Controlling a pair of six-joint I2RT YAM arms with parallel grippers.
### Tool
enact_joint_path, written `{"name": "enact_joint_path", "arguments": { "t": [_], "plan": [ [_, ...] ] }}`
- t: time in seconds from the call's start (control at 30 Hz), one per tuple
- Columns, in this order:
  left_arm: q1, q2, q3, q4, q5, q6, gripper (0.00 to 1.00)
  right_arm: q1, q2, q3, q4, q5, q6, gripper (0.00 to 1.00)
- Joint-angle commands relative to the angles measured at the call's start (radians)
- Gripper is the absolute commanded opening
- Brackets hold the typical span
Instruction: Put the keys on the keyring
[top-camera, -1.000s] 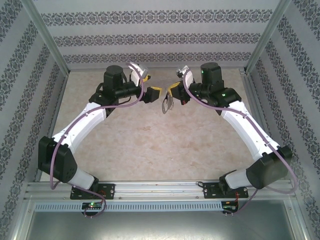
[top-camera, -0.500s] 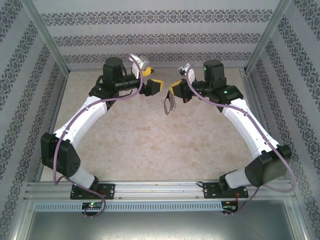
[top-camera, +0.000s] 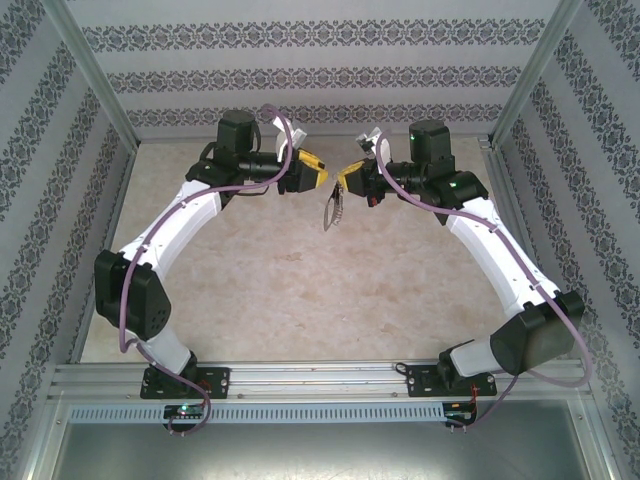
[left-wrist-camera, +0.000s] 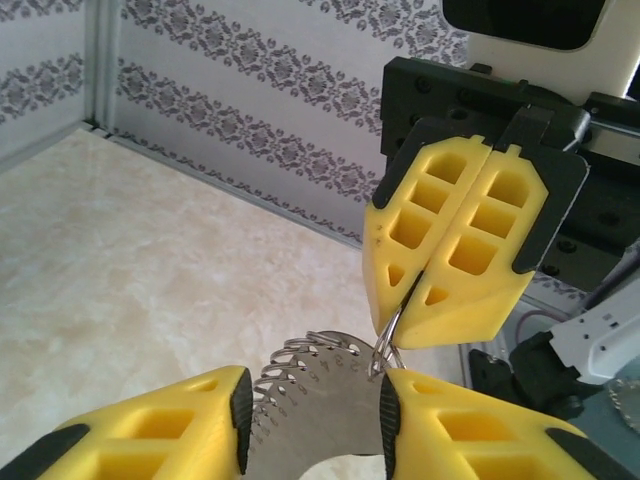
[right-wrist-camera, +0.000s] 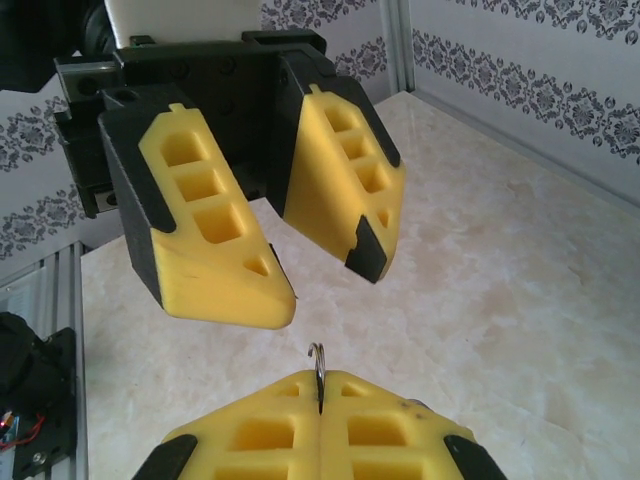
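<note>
I take this to be the steadying step: getting the keyring held firmly in mid-air so a key can be worked onto it.

My right gripper (right-wrist-camera: 320, 390) is clenched tight on a thin wire ring (right-wrist-camera: 319, 372) at the keyring's top. The keyring (left-wrist-camera: 318, 400) hangs from that pinch above the table (top-camera: 300, 290), toward the far edge and about midway between the left and right edges. As far as the top view lets me judge, it hangs clear of the surface.

My left gripper (right-wrist-camera: 325, 282) faces the right one tip to tip, just beside it. Its jaws stand partway apart with the keyring's grey plate beyond their tips. The row of small rings (left-wrist-camera: 290, 355) along the plate's edge hangs clear of the pads. In the left wrist view the plate seems to fill the gap, but in the right wrist view I see space between the fingers. So the left pads do not grip the plate yet.

The next move, as I judge it, is to settle the left jaws squarely onto the keyring without dragging it sideways. That thin wire pinch is all that carries it, and it could twist or slip. After that, one arm has to be freed for the key.

As for containers, I see none in play.
</note>
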Motion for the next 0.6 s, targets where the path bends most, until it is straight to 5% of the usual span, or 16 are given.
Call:
{"name": "enact_joint_path", "arguments": {
  "t": [0.0,0.57],
  "plan": [
    [0.011,0.009,0.011,0.033,0.087,-0.042,0.39,-0.010,-0.021,-0.008,0.046,-0.047,0.007,0.00],
    [0.003,0.038,-0.025,0.227,0.156,-0.208,0.31,0.003,0.019,-0.003,0.098,-0.089,0.048,0.00]
  ]
}}
